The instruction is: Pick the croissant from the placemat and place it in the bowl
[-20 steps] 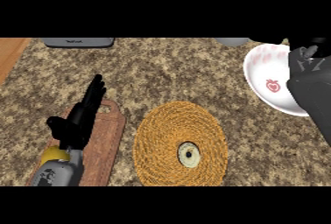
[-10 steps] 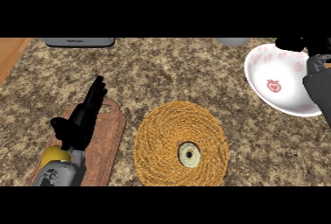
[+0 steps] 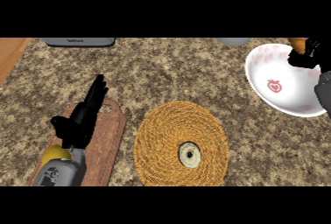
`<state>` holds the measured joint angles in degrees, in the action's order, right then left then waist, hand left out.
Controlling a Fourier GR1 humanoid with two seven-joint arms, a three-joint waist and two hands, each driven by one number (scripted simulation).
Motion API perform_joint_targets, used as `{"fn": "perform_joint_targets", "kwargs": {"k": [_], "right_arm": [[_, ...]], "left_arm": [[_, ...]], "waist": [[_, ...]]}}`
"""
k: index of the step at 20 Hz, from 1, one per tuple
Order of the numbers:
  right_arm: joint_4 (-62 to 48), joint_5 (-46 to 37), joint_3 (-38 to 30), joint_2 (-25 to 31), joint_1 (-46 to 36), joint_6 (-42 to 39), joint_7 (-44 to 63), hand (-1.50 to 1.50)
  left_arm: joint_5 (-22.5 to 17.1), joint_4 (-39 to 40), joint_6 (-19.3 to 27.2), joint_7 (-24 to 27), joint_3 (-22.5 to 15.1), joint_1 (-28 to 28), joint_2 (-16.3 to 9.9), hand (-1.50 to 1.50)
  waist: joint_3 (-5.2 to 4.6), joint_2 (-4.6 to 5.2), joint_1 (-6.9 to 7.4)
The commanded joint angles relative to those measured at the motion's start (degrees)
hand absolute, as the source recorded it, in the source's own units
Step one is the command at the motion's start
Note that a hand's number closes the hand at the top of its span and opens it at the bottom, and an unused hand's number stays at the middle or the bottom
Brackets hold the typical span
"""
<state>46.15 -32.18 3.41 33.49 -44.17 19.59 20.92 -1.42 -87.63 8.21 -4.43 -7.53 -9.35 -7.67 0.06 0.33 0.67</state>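
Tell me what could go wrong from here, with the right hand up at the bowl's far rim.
1. The right hand holds the croissant at the bowl's far rim, not its middle; released there, it may land outside.
2. The hand looks close to the rim and could nudge the bowl.

My right hand [image 3: 309, 53] shows only as dark fingers and a piece of grey wrist at the far right edge, above the white bowl [image 3: 284, 83] — the rest of it runs out of view. In those fingers I can see just a sliver of something orange-brown [image 3: 297, 42]; too little shows to say whether it is the croissant. The bowl's right side is covered by my grey forearm [image 3: 324, 92]. At the top edge, a grey appliance [image 3: 79, 41] and a grey rounded object [image 3: 233, 41] are cut off — I cannot tell what they are.
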Motion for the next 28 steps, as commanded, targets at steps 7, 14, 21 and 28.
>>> {"fn": "perform_joint_targets", "kwargs": {"k": [7, 14, 21, 28], "right_arm": [[-10.13, 12.69, -10.64, -1.77, 3.57, -5.96, -22.7, -1.5], [-5.3, 17.16, -17.18, -1.68, 3.15, 0.27, -30.31, -1.5], [5.73, 23.4, -20.49, -2.39, 7.89, -3.82, -22.21, -1.5], [14.81, 33.61, -27.25, -0.6, 19.38, -12.89, -24.28, -1.5]], "left_arm": [[0.53, -1.42, -0.41, -1.76, -0.02, 0.22, 0.45, 0.0], [-0.25, -0.91, -0.75, -0.88, 2.6, 0.11, -0.35, 0.0], [3.24, 0.42, 1.34, -0.33, -0.36, 0.84, 3.18, 0.0], [1.97, -3.91, -0.67, 0.11, 1.16, 4.32, 1.5, 0.0]], "waist": [[0.05, -0.03, 0.29], [0.0, -0.24, -0.36], [-0.07, -0.5, -1.26], [-0.06, -0.61, -1.44]]}}
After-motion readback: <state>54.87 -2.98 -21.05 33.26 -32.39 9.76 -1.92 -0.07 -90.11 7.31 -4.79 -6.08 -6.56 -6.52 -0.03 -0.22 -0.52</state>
